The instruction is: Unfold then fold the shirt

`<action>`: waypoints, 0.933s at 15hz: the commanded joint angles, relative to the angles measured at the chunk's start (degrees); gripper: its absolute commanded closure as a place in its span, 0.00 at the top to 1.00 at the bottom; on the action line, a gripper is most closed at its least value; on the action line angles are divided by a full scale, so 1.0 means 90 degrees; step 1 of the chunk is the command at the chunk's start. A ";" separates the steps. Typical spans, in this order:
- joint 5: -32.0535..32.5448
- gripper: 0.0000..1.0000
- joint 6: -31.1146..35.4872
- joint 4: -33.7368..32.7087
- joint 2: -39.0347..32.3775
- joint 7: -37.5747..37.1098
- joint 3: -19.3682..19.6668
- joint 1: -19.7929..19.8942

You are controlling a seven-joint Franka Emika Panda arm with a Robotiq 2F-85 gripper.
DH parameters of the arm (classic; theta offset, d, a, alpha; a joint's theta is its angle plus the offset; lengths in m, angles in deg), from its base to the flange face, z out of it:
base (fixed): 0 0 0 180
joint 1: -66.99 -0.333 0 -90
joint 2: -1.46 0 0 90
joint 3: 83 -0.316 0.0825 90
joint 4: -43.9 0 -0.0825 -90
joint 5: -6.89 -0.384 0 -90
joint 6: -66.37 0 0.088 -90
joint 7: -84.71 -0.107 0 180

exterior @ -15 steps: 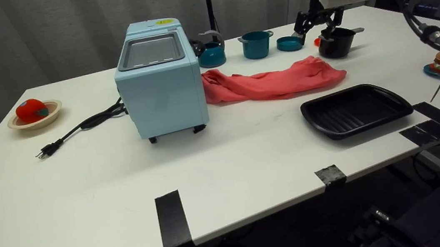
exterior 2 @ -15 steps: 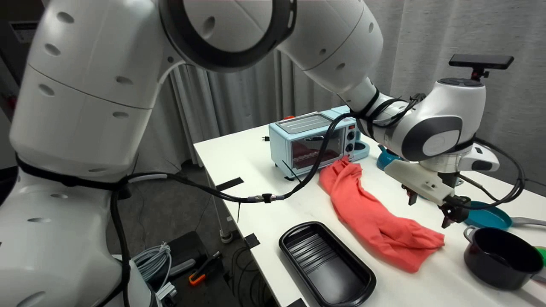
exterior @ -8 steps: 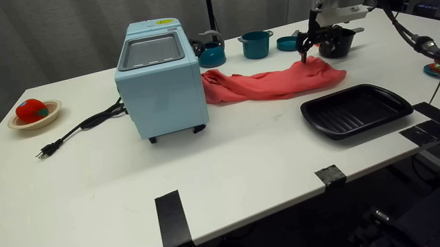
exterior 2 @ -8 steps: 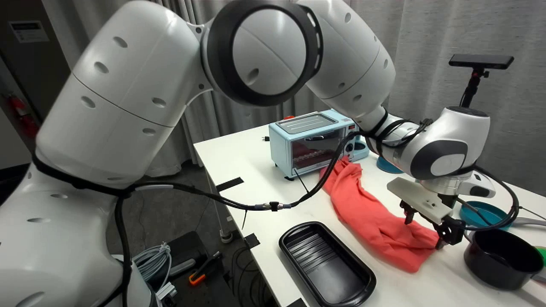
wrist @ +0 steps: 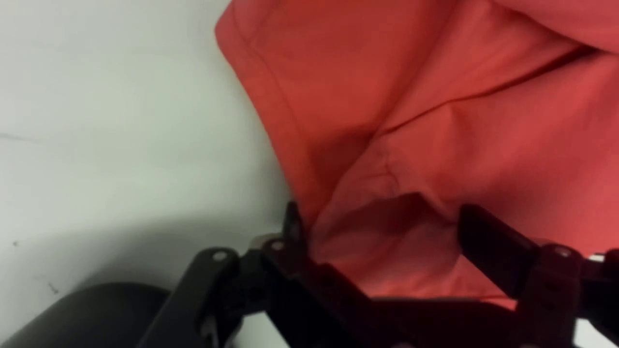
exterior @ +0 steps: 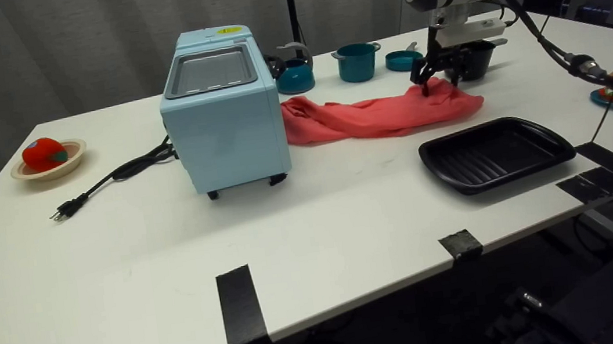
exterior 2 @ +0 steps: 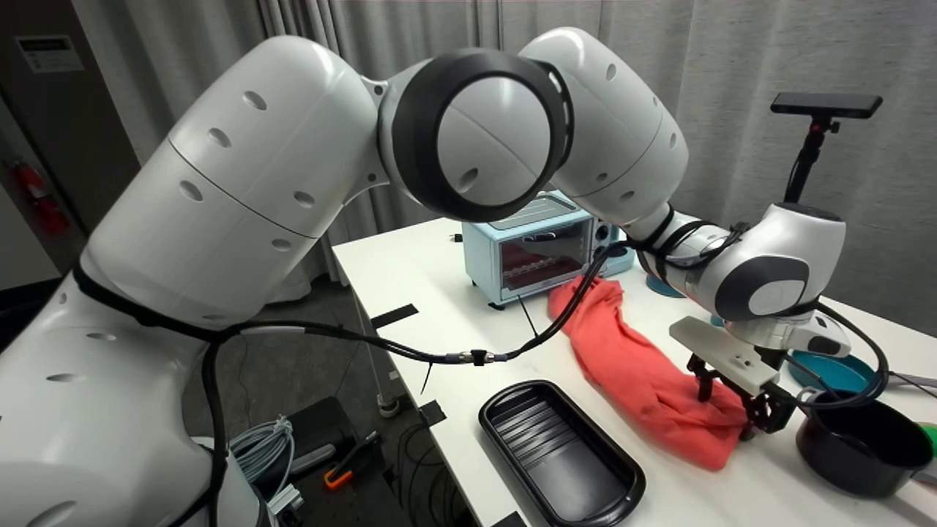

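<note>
- The red fabric shirt (exterior 2: 637,366) lies on the white desk (exterior: 122,288) as a long, bunched strip, creased and layered.
- It looks light, limp and hard to damage; a deep pinch would likely bring several layers up together.
- Best hold, I judge, is the stitched hem (wrist: 266,104) seen in the wrist view: a shallow pinch there could lift one layer and loosen the bundle.
- The black two-fingered tool (wrist: 379,217) stands over this end, jaws well apart, loose cloth between them and nothing gripped; whether it touches the desk I cannot tell.
- Just beside the tool is the black, round, grey-handled cooking pot (exterior 2: 849,468), which a careless sideways swing might knock.
- Close by the shirt's other end stands the light-blue, boxy toaster oven (exterior: 226,141), likely to block spreading the cloth that way; whether they touch is unclear.
- The black, rectangular, ribbed baking tray (exterior 2: 564,454) lies along one long side; beyond the other stand the teal, round, two-handled pot (exterior: 358,67) and the teal, shallow pan (exterior: 403,63), so unfolding room is probably tight.
</note>
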 commanded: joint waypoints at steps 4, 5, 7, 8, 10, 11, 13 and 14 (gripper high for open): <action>0.0140 0.27 -0.0296 -0.0566 -0.0192 -0.0061 -0.0096 0.0072; 0.0120 0.20 -0.0287 -0.0549 -0.0143 -0.0028 -0.0123 0.0086; 0.0104 0.05 -0.0197 -0.0375 0.0063 0.0021 -0.0160 0.0080; 0.0105 0.01 -0.0161 -0.0257 0.0201 0.0036 -0.0165 0.0071; 0.0123 0.00 -0.0057 0.0052 0.0562 0.0041 -0.0151 0.0037; 0.0146 0.02 -0.0032 0.0226 0.0778 0.0062 -0.0135 0.0024; 0.0193 0.02 0.0021 0.0553 0.1219 0.0040 -0.0074 -0.0004; 0.0200 0.02 0.0024 0.0733 0.1463 0.0031 -0.0050 0.0001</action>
